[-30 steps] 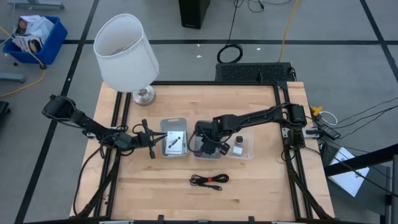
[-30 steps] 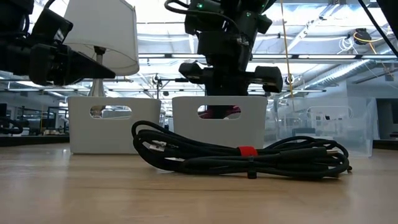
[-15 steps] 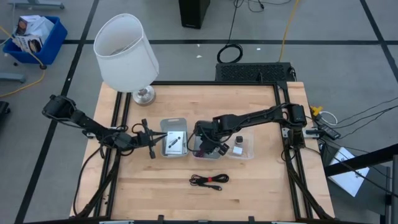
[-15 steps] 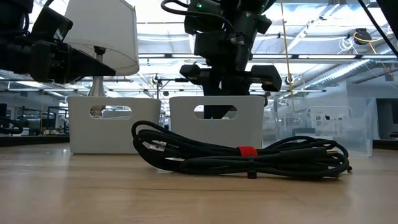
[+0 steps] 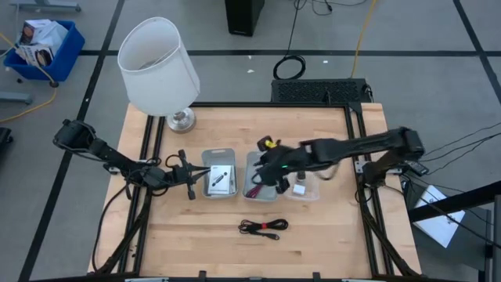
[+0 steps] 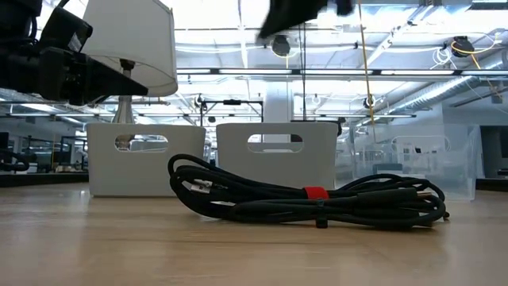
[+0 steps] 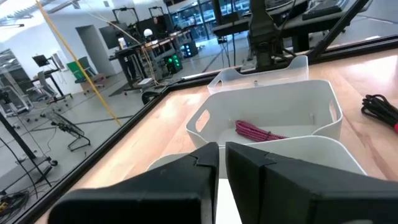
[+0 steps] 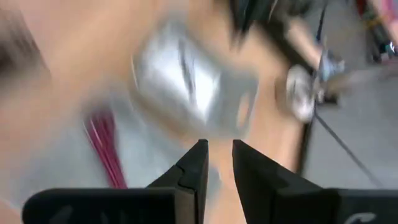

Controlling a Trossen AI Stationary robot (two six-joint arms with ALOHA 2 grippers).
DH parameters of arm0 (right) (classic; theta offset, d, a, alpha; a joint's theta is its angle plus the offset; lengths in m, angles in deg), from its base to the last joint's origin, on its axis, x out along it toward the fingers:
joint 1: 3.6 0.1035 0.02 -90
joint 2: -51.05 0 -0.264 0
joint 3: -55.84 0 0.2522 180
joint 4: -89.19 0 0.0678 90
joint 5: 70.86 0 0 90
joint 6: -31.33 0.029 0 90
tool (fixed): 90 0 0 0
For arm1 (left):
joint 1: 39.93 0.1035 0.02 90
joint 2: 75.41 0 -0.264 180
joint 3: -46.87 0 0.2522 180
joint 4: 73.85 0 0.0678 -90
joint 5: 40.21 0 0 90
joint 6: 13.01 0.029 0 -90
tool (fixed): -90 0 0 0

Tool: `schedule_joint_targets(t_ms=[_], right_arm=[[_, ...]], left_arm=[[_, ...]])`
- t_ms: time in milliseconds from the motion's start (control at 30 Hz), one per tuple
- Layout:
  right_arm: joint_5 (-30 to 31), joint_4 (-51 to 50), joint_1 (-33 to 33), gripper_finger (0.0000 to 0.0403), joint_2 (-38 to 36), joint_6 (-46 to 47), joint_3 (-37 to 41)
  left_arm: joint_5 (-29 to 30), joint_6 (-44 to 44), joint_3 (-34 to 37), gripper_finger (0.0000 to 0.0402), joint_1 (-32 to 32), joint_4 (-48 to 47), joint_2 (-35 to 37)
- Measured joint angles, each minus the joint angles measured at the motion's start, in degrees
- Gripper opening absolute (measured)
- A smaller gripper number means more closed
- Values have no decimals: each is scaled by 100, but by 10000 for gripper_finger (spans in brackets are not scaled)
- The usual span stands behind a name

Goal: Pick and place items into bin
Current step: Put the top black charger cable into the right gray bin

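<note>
A coiled black cable with a red tie (image 5: 264, 227) (image 6: 309, 199) lies on the table near its front edge. The left white bin (image 5: 205, 174) holds white cards with black marks (image 5: 220, 179). The middle white bin (image 5: 249, 161) holds a red cord (image 7: 258, 132). A clear bin (image 5: 313, 188) holds a tiny black cube (image 5: 300, 174) and a tiny white block (image 5: 300, 188). My right gripper (image 8: 217, 144) hangs above the middle bin, slightly open, with nothing between its fingers. My left gripper (image 7: 222, 149) is shut and level beside the left bin.
A lamp with a white shade (image 5: 159, 66) stands at the table's far left corner. Bare wood lies in front of the bins around the coiled cable. A blue crate (image 5: 43, 47) sits on the floor beyond the table.
My right gripper has risen out of the middle bin, going up and swinging a little toward the table's far side, tipping as it went. The red cord stays in the middle bin.
</note>
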Motion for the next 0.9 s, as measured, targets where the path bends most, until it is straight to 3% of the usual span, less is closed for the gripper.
schedule_joint_targets(t_ms=[133,267,433,600,733,900], right_arm=[[-1197,718,283,68,-512,1381,-9],[-1283,800,804,69,-625,2068,-9],[-746,703,1566,88,-377,2370,-7],[-100,845,2128,151,-7,2972,219],[338,840,2395,198,278,3240,658],[508,1396,2412,219,561,3954,1268]], left_arm=[[0,-41,0,37,0,1,0],[0,-142,0,37,0,1,0],[-1,-164,0,37,0,3,0],[-17,-217,0,37,0,2,0],[-55,-306,0,37,-5,-1,0],[-63,-409,0,37,-10,-1,0]])
